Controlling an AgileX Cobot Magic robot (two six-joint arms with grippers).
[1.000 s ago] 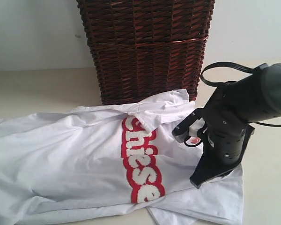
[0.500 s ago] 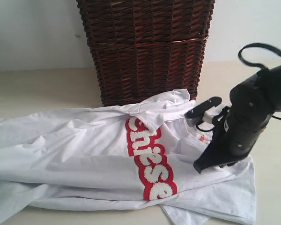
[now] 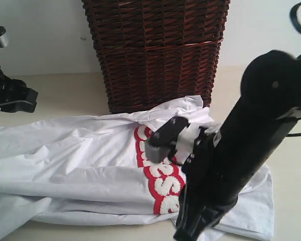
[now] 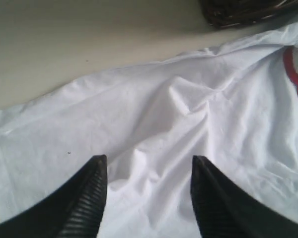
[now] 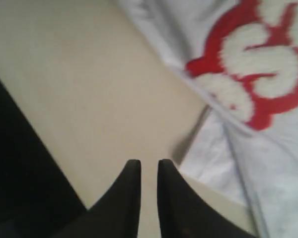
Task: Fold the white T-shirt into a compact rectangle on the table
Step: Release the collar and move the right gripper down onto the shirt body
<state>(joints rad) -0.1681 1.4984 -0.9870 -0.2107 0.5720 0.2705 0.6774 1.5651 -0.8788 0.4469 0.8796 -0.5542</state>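
Note:
The white T-shirt [image 3: 75, 155] lies spread and wrinkled across the table [image 3: 55, 95], with its red-banded lettering [image 3: 163, 183] running down the middle. My left gripper [image 4: 148, 161] is open above a creased part of the shirt [image 4: 188, 124], with nothing between its fingers. Its arm [image 3: 10, 95] shows at the far left edge. My right gripper [image 5: 149, 162] hovers over bare table [image 5: 79, 84] just off the shirt's front edge [image 5: 278, 148], by the lettering [image 5: 258, 64]. Its jaws stand a narrow crack apart and hold nothing. The right arm [image 3: 241, 150] hides the shirt's right side.
A tall dark brown wicker basket [image 3: 155, 50] stands on the table just behind the shirt, and its base [image 4: 243, 10] touches the cloth's far edge. A pale wall runs behind. A dark strip [image 5: 20, 188] borders the table in the right wrist view.
The right arm has let go of the shirt's right side and swung toward the front, its jaws parting slightly. The left arm has risen into view at the far left and opened.

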